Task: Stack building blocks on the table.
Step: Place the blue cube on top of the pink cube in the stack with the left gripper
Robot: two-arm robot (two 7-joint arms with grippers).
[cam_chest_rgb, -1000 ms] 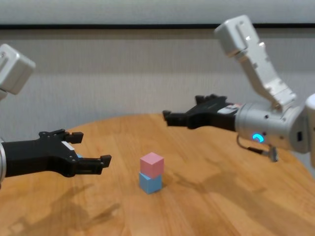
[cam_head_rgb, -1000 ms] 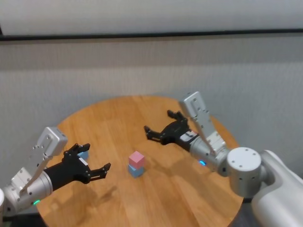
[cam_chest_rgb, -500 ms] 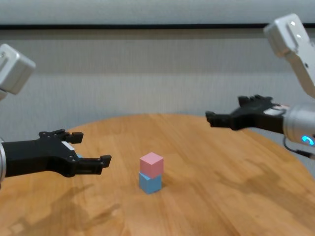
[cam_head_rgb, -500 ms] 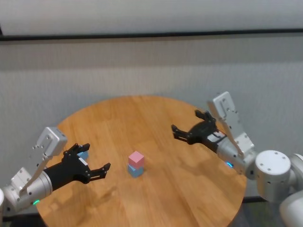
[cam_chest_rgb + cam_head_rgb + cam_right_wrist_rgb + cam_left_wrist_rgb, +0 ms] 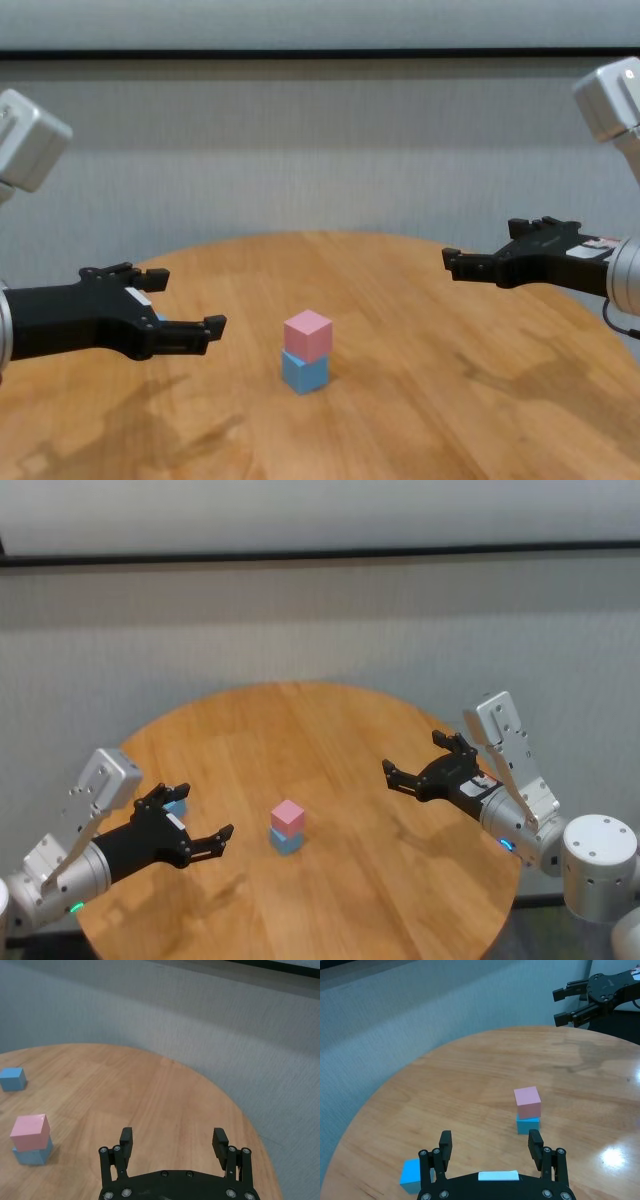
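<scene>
On the large round table (image 5: pixel 330 730) with its light brown wood-plank top, a small matte pink cube (image 5: pixel 288 815) sits on top of a small matte light blue cube (image 5: pixel 285 841) of the same size. The pair stands close to the table's middle, a little toward six o'clock. The pink cube is turned slightly against the blue one beneath it, so their edges do not line up exactly; its top face is paler than its sides. Both have plain, unmarked faces with crisp corners.

A second small light blue cube (image 5: pixel 411 1176) rests alone on the wood toward nine o'clock of the stack, well apart from it. In the head view it is mostly hidden behind the left gripper and only a corner shows.

The black left gripper (image 5: pixel 192 825) hovers above the table at about eight o'clock, its two fingers spread wide with nothing between them, pointing toward the stack. The lone blue cube lies just beside its outer finger, seen from the left wrist view, not between the fingers.

The black right gripper (image 5: pixel 428 762) hangs above the table near three o'clock, well apart from the stack, its fingers likewise spread wide and empty, pointing in toward the centre.
</scene>
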